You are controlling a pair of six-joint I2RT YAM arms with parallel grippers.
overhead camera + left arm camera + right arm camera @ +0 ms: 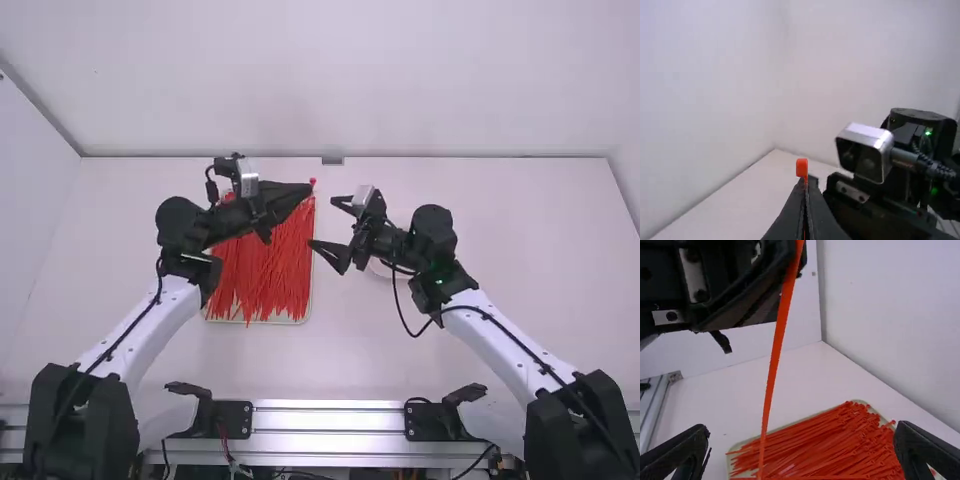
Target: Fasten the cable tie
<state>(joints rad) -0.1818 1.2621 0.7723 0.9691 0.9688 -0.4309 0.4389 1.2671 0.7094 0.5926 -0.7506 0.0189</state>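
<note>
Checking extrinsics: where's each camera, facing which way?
High view: above and behind the bases, looking down on white table, left arm, right arm.
Left wrist view: looks over shut left gripper at right arm's silver camera.
Right wrist view: out of open right gripper, faces left gripper and heap of red plastic cable ties.
Shared: all show the long red plastic cable tie the left gripper holds.

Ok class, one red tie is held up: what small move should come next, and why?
Probably the open right end effector should close on the hanging tail of the cable tie. The left end effector pinches it just below its head, and the tail hangs free toward the pile of ties.
</note>
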